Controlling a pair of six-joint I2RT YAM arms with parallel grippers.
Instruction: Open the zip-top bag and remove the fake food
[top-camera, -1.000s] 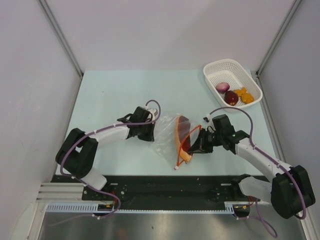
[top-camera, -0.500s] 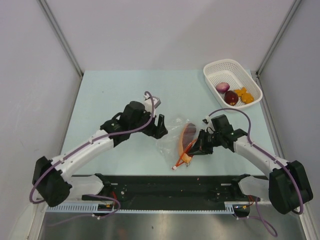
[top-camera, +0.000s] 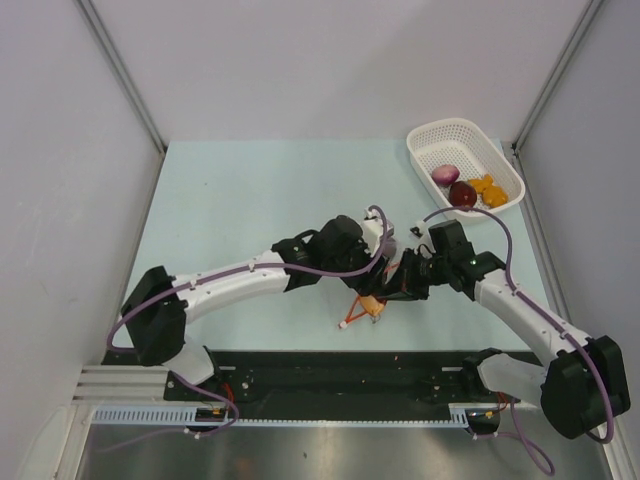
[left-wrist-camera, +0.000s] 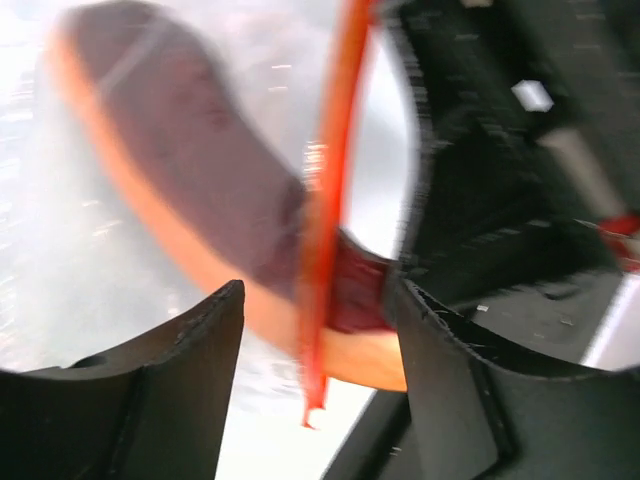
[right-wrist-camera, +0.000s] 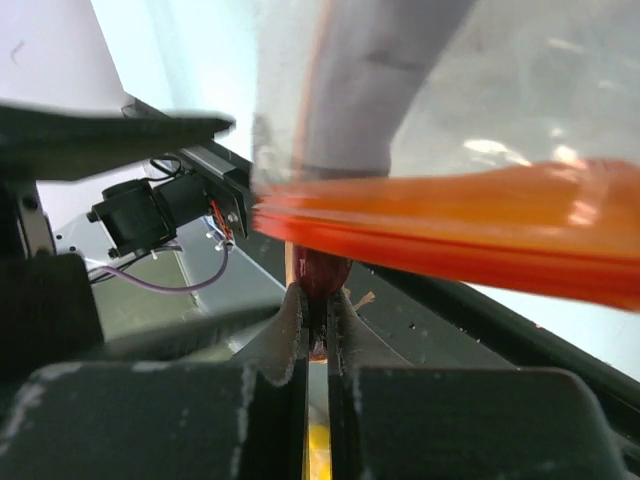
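Observation:
The zip-top bag (top-camera: 368, 300) is bunched between my two grippers at the table's front middle, mostly hidden under the left arm. Its red-orange zip strip (left-wrist-camera: 322, 230) hangs between the open fingers (left-wrist-camera: 180, 385) of my left gripper (top-camera: 385, 260), apart from both. A reddish-brown slice of fake food (left-wrist-camera: 190, 170) lies inside the bag, just beyond those fingers. My right gripper (right-wrist-camera: 318, 300) is shut on the bag's zip edge, the strip (right-wrist-camera: 450, 235) running above it. More fake food, a purple bulb (top-camera: 445, 174), a maroon lump (top-camera: 462, 195) and orange chunks (top-camera: 487, 189), sits in the basket.
The white perforated basket (top-camera: 440, 135) stands at the back right corner of the table. Grey walls close in on both sides. A black rail (top-camera: 330, 370) runs along the near edge, by the arm bases.
My left arm has swung right, from the bag's left side to over its mouth, and its jaws have gone from shut to open. The bag has bunched up toward the right gripper.

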